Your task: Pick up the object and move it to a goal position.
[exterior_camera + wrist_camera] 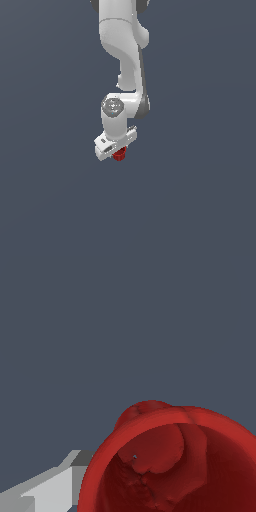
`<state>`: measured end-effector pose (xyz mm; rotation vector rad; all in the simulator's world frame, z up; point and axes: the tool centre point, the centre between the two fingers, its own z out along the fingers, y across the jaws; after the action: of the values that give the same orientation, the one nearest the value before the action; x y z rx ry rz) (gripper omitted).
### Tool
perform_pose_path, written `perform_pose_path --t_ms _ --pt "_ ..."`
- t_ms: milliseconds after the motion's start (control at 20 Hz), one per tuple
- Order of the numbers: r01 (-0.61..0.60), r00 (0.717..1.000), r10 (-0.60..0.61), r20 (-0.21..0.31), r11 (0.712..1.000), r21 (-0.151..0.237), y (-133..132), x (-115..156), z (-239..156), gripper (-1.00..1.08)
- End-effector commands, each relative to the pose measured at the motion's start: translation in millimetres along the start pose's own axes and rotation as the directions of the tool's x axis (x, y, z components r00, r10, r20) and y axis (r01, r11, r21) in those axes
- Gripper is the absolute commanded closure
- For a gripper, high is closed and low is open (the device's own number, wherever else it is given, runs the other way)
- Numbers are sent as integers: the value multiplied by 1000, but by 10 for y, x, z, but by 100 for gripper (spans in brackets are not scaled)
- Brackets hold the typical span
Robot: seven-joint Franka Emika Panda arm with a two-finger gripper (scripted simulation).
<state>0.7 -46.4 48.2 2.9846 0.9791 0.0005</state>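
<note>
The object is a small red cup point(119, 155) with a hollow top. In the exterior view it pokes out just under the white hand, mostly hidden by it. My gripper point(119, 153) is down around it. In the wrist view the cup point(170, 456) is very close and fills the lower part of the picture, with its open inside showing. One grey-white finger point(52, 487) lies against the cup's outer wall. The other finger is hidden behind the cup. The jaws look closed on the cup.
The white arm point(125, 55) comes down from the top of the exterior view. A plain dark grey ground point(200, 175) lies all around, with nothing else on it in view.
</note>
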Motion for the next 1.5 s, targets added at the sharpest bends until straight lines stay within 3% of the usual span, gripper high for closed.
perform_pose_path --t_ms 0,350,600,1450 --pt "1 1000 -1 0 1000 1 -5 4 9 108" --pt "0 1000 0 0 1000 0 -10 18 -5 108" --pt "0 1000 0 0 1000 0 -111 183 -73 108" --pt "0 1000 0 0 1000 0 -895 1524 -614 108"
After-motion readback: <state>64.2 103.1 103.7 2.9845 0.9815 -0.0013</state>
